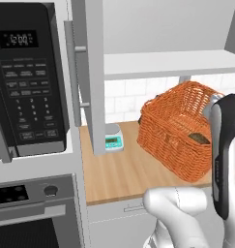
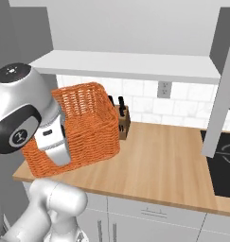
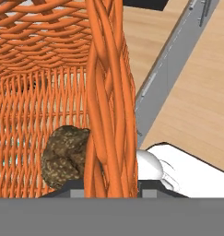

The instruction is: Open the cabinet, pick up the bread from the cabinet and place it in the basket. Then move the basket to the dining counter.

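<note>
The bread (image 3: 67, 156) lies inside the wicker basket (image 2: 83, 123), centre-left of the right base view and tilted off the worktop (image 2: 159, 160). The tool (image 3: 111, 184) is clamped on the basket's rim. Next, I judge: carrying it level to the dining counter.

Rough woven wicker basket (image 3: 104, 92) — lumpy, matt bread (image 3: 65, 156) — smooth pale wood counter (image 2: 159, 165).

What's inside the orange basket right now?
The bread lies on the floor of the basket. The basket's near wall hides part of the roll and part of the floor.
</note>
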Robot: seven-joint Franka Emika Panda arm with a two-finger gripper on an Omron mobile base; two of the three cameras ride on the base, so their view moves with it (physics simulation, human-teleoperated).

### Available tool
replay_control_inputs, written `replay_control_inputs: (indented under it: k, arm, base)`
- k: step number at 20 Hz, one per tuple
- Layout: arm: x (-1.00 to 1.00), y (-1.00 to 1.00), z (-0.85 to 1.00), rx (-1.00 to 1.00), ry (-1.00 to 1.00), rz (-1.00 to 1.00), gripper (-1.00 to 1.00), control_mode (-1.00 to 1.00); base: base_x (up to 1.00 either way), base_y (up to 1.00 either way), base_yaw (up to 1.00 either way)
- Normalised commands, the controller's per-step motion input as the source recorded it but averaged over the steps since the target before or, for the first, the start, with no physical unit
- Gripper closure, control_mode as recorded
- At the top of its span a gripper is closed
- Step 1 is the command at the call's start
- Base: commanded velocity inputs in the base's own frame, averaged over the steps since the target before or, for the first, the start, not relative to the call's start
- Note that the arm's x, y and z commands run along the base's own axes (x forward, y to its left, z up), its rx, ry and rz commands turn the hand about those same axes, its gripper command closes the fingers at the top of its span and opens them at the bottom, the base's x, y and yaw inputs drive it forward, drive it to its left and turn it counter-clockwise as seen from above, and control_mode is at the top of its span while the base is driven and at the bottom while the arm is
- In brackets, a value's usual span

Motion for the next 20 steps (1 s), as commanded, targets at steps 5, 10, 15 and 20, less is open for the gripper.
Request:
replay_control_inputs:
  k: [5, 10, 15, 20]
  arm:
    - [0.0, 0.0, 0.0, 0.0, -0.1, 0.0, 1.0, -1.0]
    - [0.0, 0.0, 0.0, 0.0, 0.0, 0.0, 1.0, 1.0]
    - [0.0, 0.0, 0.0, 0.0, 0.0, 0.0, 1.0, 1.0]
    - [0.0, 0.0, 0.0, 0.0, 0.0, 0.0, 1.0, 1.0]
  base:
    - [0.0, 0.0, 0.0]
    - [-0.74, 0.13, -0.01]
    - [-1.0, -0.02, 0.0]
    - [-0.95, -0.06, -0.09]
